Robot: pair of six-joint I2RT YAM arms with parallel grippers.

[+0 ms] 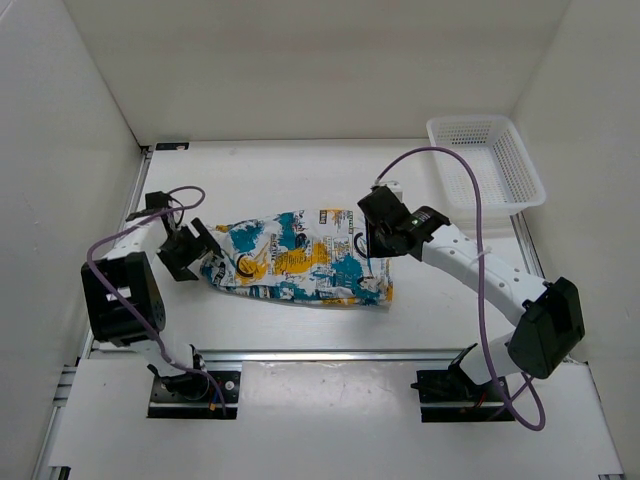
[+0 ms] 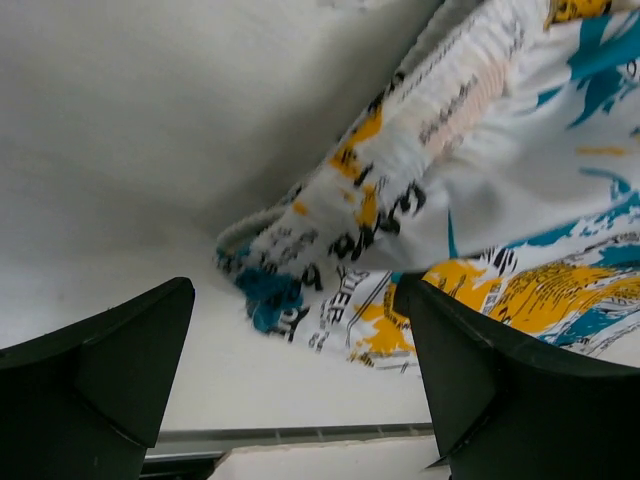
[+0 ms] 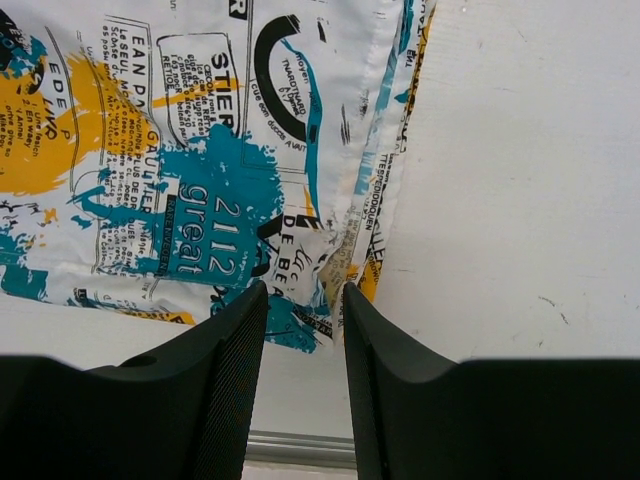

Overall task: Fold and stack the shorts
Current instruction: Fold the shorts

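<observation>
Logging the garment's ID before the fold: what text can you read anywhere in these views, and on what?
"2112 great": teal patch on the shorts, right wrist view.
"DE BEA": near the shorts' edge, cut off.
Remaining print, every view: mostly too small or blurred.

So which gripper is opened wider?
The left gripper, its fingers far apart at the elastic end of the shorts; the right gripper leaves only a narrow gap over the opposite edge.
</observation>
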